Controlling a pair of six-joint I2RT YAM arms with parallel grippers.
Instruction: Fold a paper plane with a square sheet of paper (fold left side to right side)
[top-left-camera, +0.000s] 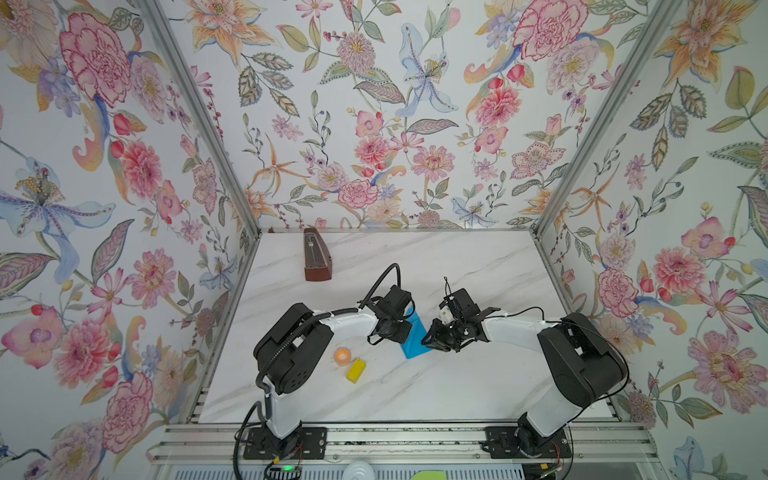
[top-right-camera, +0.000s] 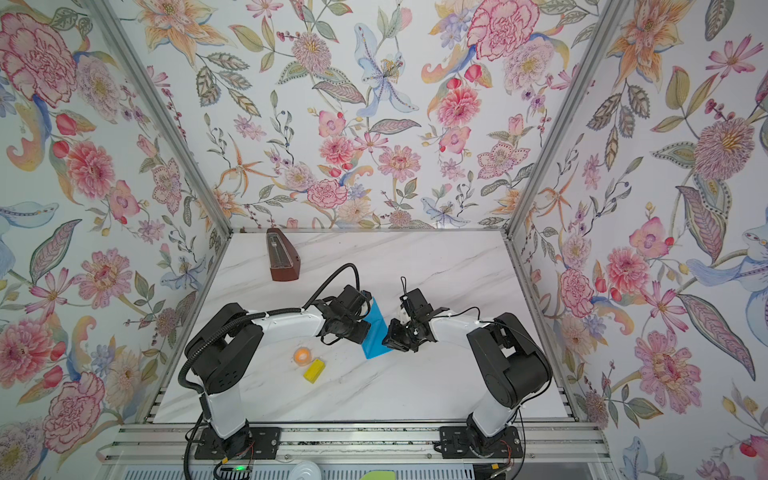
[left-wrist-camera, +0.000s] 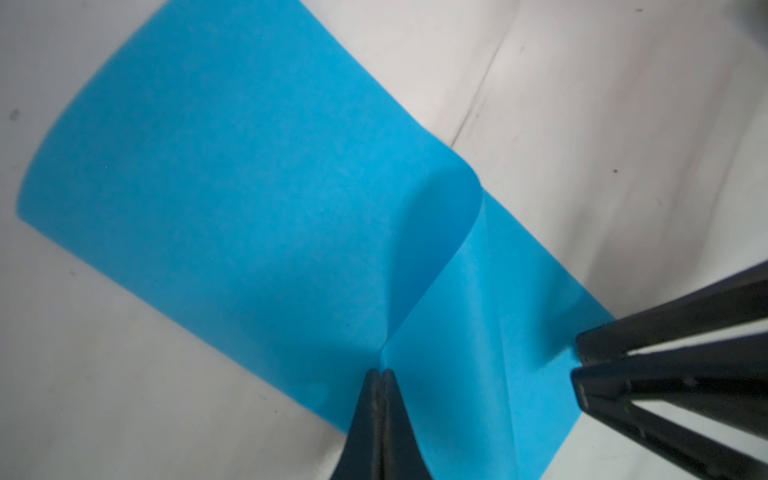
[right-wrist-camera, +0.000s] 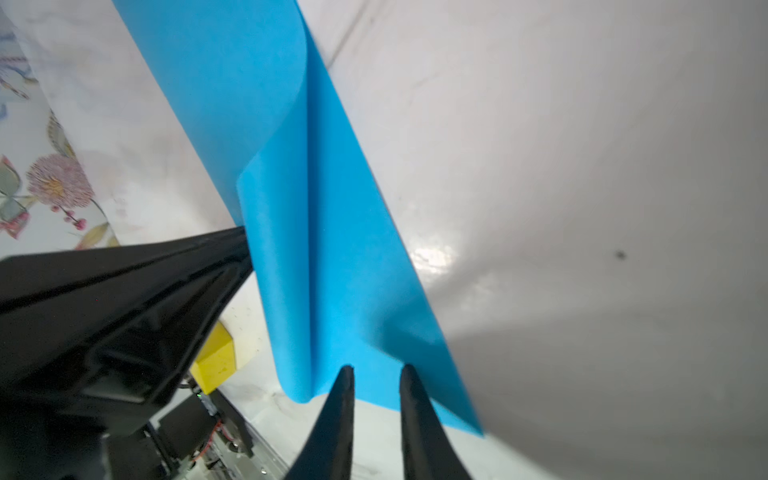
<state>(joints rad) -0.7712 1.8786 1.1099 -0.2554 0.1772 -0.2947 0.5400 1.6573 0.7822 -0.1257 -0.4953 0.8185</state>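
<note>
In the middle of the marble table, between the two arms, the square sheet of paper lies as a narrow blue strip running near to far. It looks doubled over on itself, so the first left-to-right fold seems to be made. That fold is only loose: in the right wrist view the folded side bulges in a soft rounded roll instead of lying flat, and in the left wrist view one part of the sheet arches up beside a single sharp line. By my reading the task is at an early stage. The crease has yet to be pressed down, and all the nose and wing folds of a plane are not yet begun. The left gripper has its jaws pressed fully together, and its tip touches the paper at the end of that sharp line. Whether it pinches a sliver of paper I cannot tell. The right gripper stands only narrowly parted over the near end of the strip, with blue paper showing through the gap, so it appears to grip nothing.
</note>
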